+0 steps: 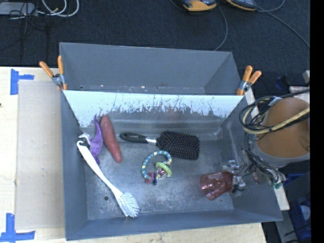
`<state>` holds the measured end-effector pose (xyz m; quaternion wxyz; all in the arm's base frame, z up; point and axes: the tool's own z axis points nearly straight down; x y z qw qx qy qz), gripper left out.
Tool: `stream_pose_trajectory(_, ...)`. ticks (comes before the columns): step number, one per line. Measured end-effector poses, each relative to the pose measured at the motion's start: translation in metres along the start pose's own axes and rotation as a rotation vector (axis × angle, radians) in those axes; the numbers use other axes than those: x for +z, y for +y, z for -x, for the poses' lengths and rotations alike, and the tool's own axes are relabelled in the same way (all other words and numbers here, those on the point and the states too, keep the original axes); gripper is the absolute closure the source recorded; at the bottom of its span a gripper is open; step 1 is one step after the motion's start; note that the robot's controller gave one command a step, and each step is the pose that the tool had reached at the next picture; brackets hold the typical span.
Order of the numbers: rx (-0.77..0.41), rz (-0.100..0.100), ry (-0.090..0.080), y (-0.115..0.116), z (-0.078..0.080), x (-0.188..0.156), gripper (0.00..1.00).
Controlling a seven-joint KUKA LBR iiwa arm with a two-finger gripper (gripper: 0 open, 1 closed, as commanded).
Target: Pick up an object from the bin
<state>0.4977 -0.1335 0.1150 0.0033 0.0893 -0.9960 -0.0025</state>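
Red plastic piece (215, 185) lies at the lower right of the bin (152, 80) floor, just left of the gripper (235, 178), perhaps touching it. Whether the gripper is spread or closed cannot be told. The hairbrush (174, 144) lies well apart, up-left.

2 brushes (177, 145) (109, 184), 1 ring toy (157, 166), 1 purple obj (96, 140), 2 reddish objs (111, 138) (216, 185)

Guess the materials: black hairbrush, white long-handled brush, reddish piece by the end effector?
Black hairbrush: likely hard plastic, since the handle glints and the bristle pad looks matte. White long-handled brush: probably plastic, with a smooth moulded handle and a white bristle tuft. Reddish piece: possibly tinted clear plastic; it looks see-through with highlights, but I can't confirm.
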Motion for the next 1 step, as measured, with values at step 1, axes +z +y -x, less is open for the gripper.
stream_pose_trajectory(1,-0.001,0.0,-0.001,0.0,0.0003,-0.0064,1.0)
